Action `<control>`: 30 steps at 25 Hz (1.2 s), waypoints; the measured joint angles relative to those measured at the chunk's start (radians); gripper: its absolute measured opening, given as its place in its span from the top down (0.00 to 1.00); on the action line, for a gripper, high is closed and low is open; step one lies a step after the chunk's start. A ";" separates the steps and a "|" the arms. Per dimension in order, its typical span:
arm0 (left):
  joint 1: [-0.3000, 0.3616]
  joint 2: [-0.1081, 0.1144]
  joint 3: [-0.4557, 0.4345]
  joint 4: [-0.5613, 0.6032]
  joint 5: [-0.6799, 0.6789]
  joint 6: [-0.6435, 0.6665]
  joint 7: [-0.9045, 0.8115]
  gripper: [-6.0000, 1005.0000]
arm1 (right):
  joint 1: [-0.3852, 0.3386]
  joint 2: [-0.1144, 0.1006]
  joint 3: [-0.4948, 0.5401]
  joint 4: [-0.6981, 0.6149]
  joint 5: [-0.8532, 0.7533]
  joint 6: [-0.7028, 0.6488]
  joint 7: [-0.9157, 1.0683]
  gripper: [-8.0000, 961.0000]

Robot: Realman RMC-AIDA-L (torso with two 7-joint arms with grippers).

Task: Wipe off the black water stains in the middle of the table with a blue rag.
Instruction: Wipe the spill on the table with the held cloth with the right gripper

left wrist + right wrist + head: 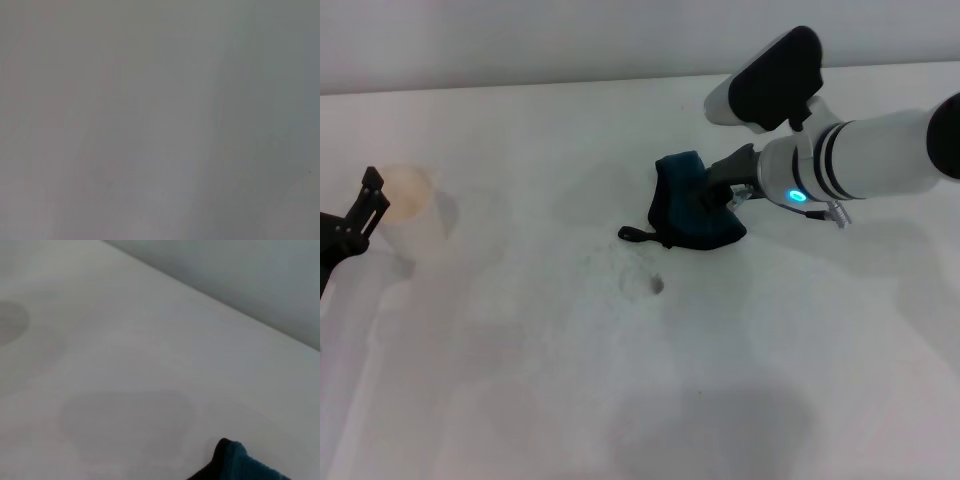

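Observation:
The blue rag (692,203) is bunched up on the white table (520,380) at mid-right, its black loop tab trailing toward the left. My right gripper (718,188) is pressed into the rag and shut on it. One small dark stain (657,286) shows on the table just in front of the rag, apart from it; faint smudges lie around it. A corner of the rag (240,462) shows in the right wrist view. My left gripper (365,205) is parked at the table's left edge. The left wrist view shows only blank grey.
A white paper cup (408,195) stands at the far left next to my left gripper. The table's far edge (520,85) meets a grey wall.

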 joint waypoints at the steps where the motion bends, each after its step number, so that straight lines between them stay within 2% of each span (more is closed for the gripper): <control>1: -0.001 0.000 0.000 0.000 0.000 0.000 0.000 0.12 | -0.001 0.000 0.006 -0.002 -0.002 0.004 -0.001 0.90; 5: -0.012 0.000 -0.001 -0.001 -0.001 -0.002 0.000 0.12 | 0.006 0.006 -0.028 -0.033 0.005 0.049 -0.011 0.90; 13: -0.019 0.000 -0.015 -0.001 -0.004 -0.005 0.000 0.12 | 0.045 0.011 -0.231 -0.159 0.062 0.183 -0.049 0.90; 18: -0.021 0.000 -0.015 -0.002 -0.004 -0.005 0.000 0.12 | 0.040 0.011 -0.251 -0.192 0.065 0.235 -0.071 0.90; 24: -0.022 0.000 -0.015 -0.002 -0.004 -0.005 0.000 0.12 | 0.044 0.006 -0.240 -0.162 0.059 0.180 -0.076 0.90; 30: -0.023 0.000 -0.019 0.001 -0.003 -0.005 0.000 0.12 | 0.048 0.002 -0.081 -0.079 -0.023 0.135 -0.076 0.90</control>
